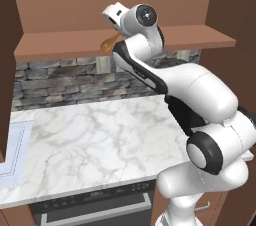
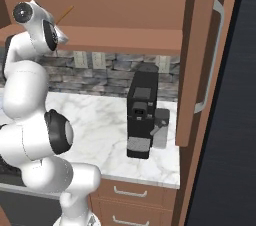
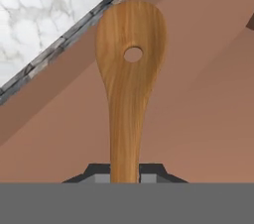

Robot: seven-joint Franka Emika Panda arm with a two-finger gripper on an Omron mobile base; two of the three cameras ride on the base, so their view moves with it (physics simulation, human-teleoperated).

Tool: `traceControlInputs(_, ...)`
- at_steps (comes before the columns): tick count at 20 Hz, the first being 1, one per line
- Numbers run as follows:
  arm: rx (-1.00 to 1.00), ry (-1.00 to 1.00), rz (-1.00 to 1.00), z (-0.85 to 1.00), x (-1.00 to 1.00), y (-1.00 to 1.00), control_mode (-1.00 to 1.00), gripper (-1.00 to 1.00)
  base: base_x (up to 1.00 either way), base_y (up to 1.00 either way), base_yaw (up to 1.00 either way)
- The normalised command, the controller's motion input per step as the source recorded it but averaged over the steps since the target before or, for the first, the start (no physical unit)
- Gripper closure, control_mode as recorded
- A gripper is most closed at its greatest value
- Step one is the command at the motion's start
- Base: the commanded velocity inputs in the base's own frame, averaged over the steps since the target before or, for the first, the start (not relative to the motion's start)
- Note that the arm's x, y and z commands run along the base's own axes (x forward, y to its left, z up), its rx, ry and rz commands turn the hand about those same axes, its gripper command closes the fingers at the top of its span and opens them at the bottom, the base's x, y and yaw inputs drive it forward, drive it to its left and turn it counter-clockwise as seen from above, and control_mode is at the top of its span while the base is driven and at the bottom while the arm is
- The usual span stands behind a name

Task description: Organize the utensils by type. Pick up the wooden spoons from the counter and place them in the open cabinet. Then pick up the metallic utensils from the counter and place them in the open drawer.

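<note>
- My claw (image 3: 124, 176) is clamped on the handle of a wooden spoon (image 3: 130, 69), whose holed bowl points straight out from my fingertips.
- In the left base view the spoon's bowl (image 1: 107, 45) hangs at the front edge of the open cabinet's shelf (image 1: 60, 45).
- Further right on the marble counter (image 2: 105, 120) stands a black coffee machine (image 2: 142, 112).

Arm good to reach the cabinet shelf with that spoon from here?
Probably yes: the gripper, shut on the wooden spoon, is already up at the open cabinet shelf, and nothing stands between them.
</note>
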Motion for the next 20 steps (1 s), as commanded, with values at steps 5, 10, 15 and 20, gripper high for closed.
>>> traceControlInputs(5,0.0,-0.03,0.0,-0.01,0.14,-0.06,-1.0,1.0,0.0,0.0,0.0)
traceControlInputs(10,0.11,0.0,-0.04,0.09,0.24,-0.18,-1.0,1.0,0.0,0.0,0.0)
traceControlInputs(15,0.21,0.0,-0.02,0.09,0.18,-0.06,-1.0,1.0,0.0,0.0,0.0)
traceControlInputs(20,0.12,-0.01,0.0,0.04,0.32,0.0,-1.0,1.0,0.0,0.0,0.0)
